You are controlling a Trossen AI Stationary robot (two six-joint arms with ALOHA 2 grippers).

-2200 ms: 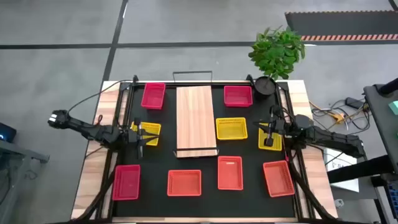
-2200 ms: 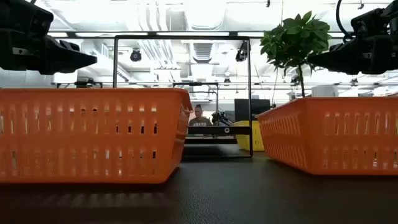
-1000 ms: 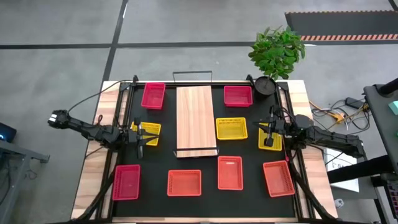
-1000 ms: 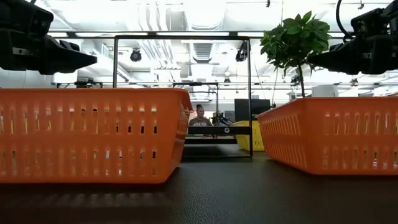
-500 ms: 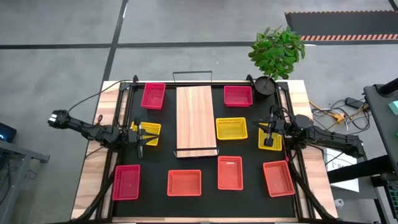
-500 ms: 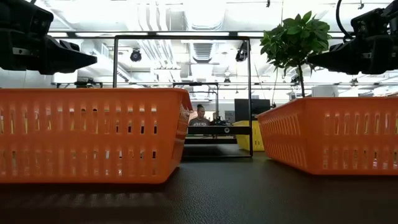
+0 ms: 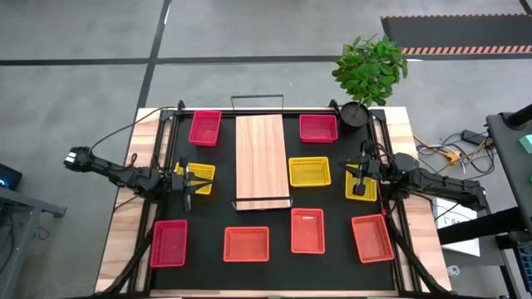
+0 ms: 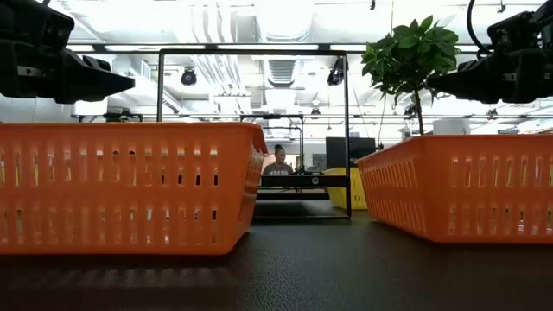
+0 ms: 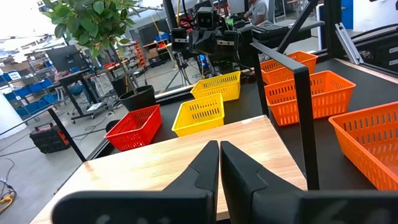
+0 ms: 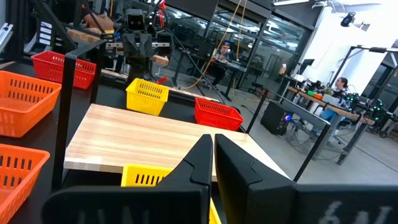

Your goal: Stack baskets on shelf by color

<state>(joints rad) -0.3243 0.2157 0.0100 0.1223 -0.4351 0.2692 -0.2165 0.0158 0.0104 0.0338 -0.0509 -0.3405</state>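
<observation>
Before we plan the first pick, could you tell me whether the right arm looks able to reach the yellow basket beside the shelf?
Probably yes: the yellow basket lies open between the shelf and the right gripper, nothing between.

My shelf [image 7: 262, 159], a bare light-wood plank, lies mid-mat. Around it sit single baskets: three yellow [image 7: 309, 171], three red [image 7: 204, 127] and three orange [image 7: 246, 243], all upright, none stacked.

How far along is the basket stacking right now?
Nothing looks done: the shelf is bare and no baskets are stacked. Nothing is in hand; the left pincer and right pincer hover shut over yellow baskets at the mat's sides. Left: all the yellow, red and orange baskets around the shelf.
</observation>
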